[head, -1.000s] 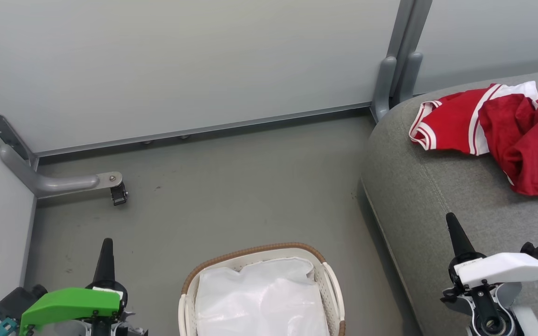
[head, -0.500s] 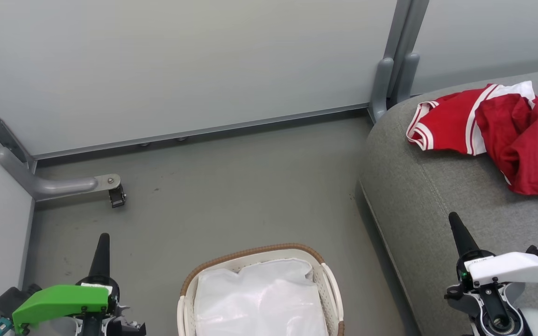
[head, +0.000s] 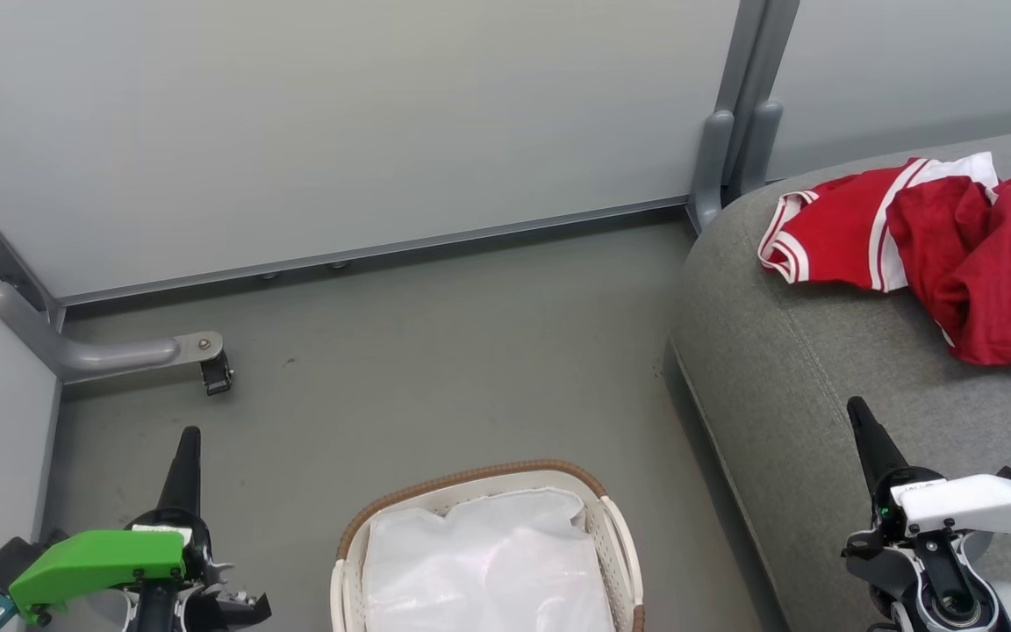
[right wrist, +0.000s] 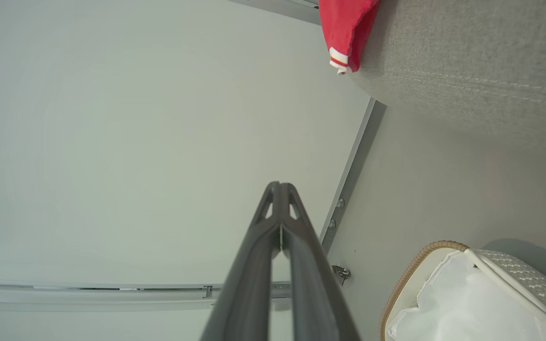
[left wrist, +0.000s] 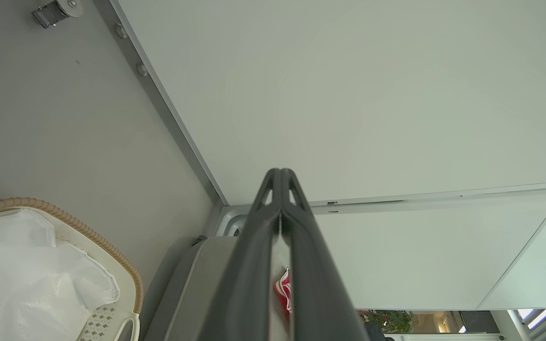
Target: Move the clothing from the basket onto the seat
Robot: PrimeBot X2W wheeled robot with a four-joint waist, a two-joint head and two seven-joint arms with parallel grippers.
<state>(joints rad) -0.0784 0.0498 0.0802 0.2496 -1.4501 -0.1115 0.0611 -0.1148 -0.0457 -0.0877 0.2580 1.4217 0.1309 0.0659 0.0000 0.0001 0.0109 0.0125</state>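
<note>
The clothing (head: 927, 250) is seen lying in a crumpled red heap with white trim on the far part of the seat (head: 804, 404), at the right of the scene, well apart from the basket (head: 469, 478); the basket is set on the grey floor (head: 435, 351) at the near middle, just left of the seat's rounded edge; its inside is covered by a white liner (head: 483, 570); the left gripper (head: 191, 434) is held over the floor at the near left, left of the basket, its jaws pressed fully together with nothing gripped; the right gripper (head: 856, 406) is held over the near part of the seat, its jaws likewise pressed together and empty; in both wrist views the dark fingers (left wrist: 249, 274) are shown meeting at their tips; pale wall panels (head: 339, 123) are seen at the far side, and a grey bracket (head: 111, 351) with a small caster is seen at the far left.
</note>
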